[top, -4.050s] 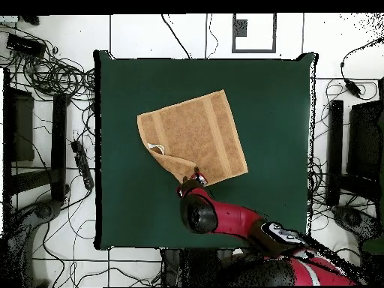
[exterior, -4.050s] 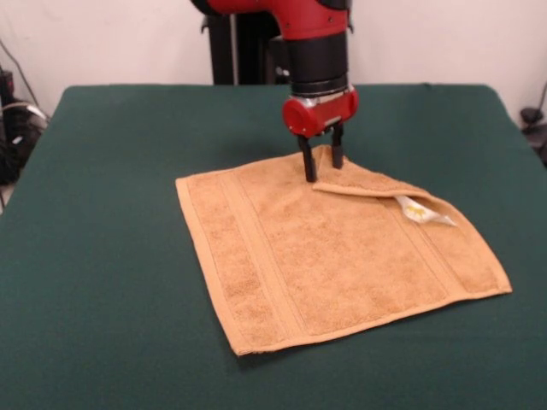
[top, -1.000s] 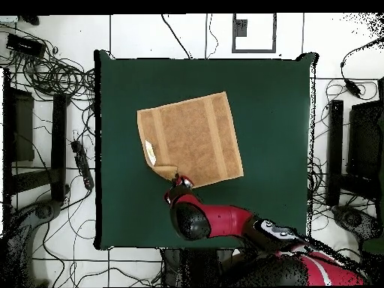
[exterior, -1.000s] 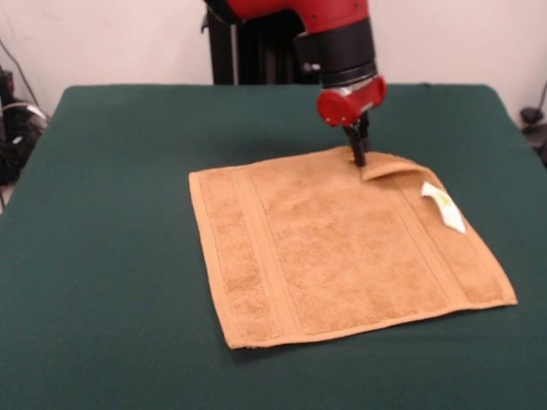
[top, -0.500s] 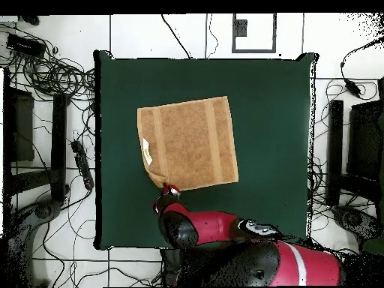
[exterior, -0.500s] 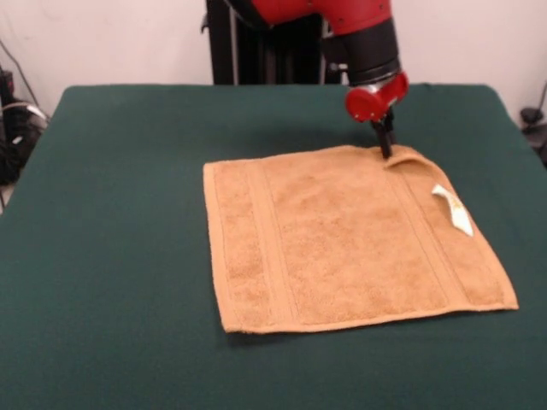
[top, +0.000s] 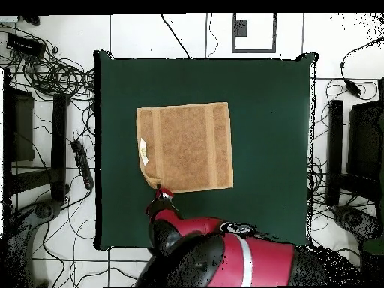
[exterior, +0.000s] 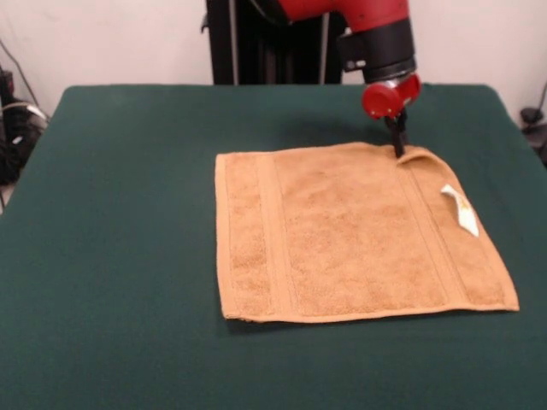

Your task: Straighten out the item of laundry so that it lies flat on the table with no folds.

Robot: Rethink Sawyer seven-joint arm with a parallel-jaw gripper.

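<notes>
From the front: orange-tan terry towel (exterior: 350,231) spread nearly flat on the dark green tabletop (exterior: 111,213), a little right of centre, its far right corner curled up in a small lip. Gripper (exterior: 398,147) down at that corner, jaws drawn narrow and pinched on the raised lip of towel, though the contact itself hard to make out behind the dark tips. White care tag (exterior: 460,210) flipped onto the right border band, just beside the right edge. Wide bare cloth to the left of the towel and along the near side; less room to the right, where the near right corner lies close to the picture's border. Arm cut off at the top edge. From overhead: towel (top: 187,146) left of the tabletop's (top: 270,112) middle, sides roughly square to the tabletop's edges, broad open green toward the right side and a narrower strip at the left. Tag (top: 143,149) on the left border band. Gripper (top: 161,193) at the lower left corner, its tips mostly hidden under the red wrist, so the grip not readable here. Cables and dark stands on the floor round the tabletop.
</notes>
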